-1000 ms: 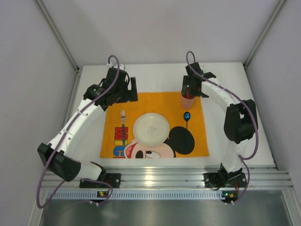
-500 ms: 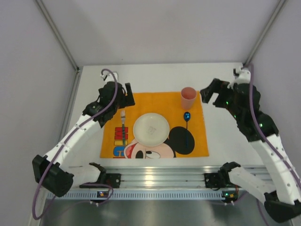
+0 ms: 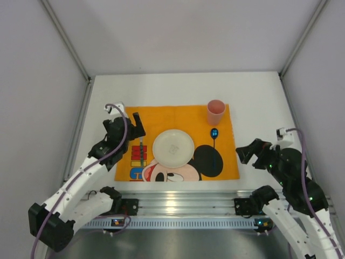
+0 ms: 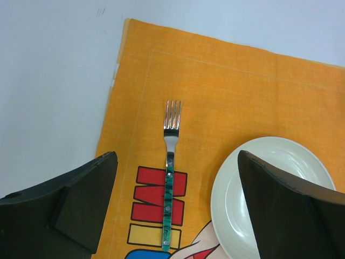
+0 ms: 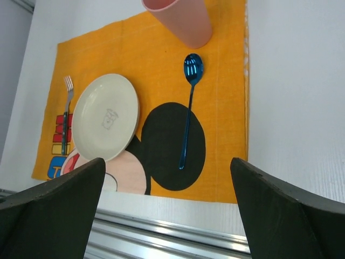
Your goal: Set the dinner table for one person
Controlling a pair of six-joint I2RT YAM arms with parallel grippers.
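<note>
The white dinner table (image 3: 259,97) carries an orange cartoon mat (image 3: 183,116). On the mat a cream plate (image 3: 173,147) lies in the middle. A green-handled fork (image 3: 141,148) lies left of it and a blue spoon (image 3: 214,145) right of it. A pink cup (image 3: 215,111) stands upright at the back right corner. My left gripper (image 3: 129,125) hovers open over the mat's left edge, with the fork (image 4: 170,178) below the gap between its fingers (image 4: 175,162). My right gripper (image 3: 243,154) is open and empty, off the mat's right edge, looking back at the spoon (image 5: 188,108) and cup (image 5: 180,19).
An aluminium rail (image 3: 215,202) runs along the near edge, with both arm bases bolted to it. Grey walls close in the table at the back and both sides. Bare white tabletop (image 5: 296,108) lies right of the mat.
Both arms have drawn back toward the near edge. The right gripper has left the pink cup, which stands alone. The left gripper has moved from the mat's back left corner to above the fork.
</note>
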